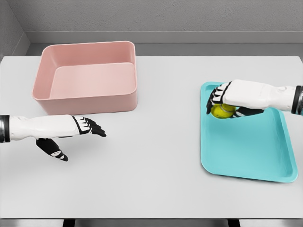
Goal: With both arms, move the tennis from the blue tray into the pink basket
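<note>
I see my right hand (226, 101) reaching in over the blue tray (246, 151), fingers curled around the tennis ball (221, 111), my left hand (78, 132) hovering with fingers spread before the pink basket (87, 99), white table (151, 156), grey wall (161, 16) behind

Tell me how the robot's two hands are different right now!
The right hand is curled around the yellow tennis ball, but the left hand holds nothing, with its fingers open and stretched out. The right hand is over the blue tray, while the left hand is over the bare table, in front of the pink basket. Both are white with black fingers.
</note>
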Controlling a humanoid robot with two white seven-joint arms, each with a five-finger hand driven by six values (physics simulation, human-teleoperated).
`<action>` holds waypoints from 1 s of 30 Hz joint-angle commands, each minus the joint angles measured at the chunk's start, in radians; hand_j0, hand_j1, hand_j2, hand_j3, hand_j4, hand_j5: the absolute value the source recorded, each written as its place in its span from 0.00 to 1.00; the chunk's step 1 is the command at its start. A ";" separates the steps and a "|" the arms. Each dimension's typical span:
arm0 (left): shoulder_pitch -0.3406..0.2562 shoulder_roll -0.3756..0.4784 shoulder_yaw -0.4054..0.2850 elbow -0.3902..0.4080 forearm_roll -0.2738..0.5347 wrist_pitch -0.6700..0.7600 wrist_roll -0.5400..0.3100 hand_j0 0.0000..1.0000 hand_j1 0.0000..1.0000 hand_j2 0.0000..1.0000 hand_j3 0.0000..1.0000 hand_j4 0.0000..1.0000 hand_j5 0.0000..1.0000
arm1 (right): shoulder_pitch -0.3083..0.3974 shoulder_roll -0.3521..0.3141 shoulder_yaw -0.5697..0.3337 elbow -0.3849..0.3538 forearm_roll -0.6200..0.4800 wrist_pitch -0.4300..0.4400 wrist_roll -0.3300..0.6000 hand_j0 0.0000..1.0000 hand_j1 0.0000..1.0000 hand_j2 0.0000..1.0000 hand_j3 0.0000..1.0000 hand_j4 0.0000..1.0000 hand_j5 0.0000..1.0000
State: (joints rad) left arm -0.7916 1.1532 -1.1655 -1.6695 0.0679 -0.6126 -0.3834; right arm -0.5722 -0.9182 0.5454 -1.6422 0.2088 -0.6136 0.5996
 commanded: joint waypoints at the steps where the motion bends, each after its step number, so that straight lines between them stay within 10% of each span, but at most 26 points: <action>1: 0.000 0.000 0.001 -0.001 0.007 0.002 0.000 1.00 1.00 1.00 1.00 1.00 1.00 | -0.002 0.024 0.018 0.001 -0.006 0.003 -0.001 0.59 0.59 0.59 0.59 0.59 0.59; 30: 0.000 0.002 0.001 -0.001 0.007 0.002 0.000 1.00 1.00 1.00 1.00 1.00 1.00 | -0.087 0.209 0.133 0.004 -0.006 0.003 0.006 0.59 0.59 0.59 0.59 0.59 0.59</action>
State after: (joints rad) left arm -0.7915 1.1542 -1.1653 -1.6689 0.0680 -0.6125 -0.3838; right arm -0.6596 -0.7198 0.6706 -1.6383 0.2093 -0.6140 0.6046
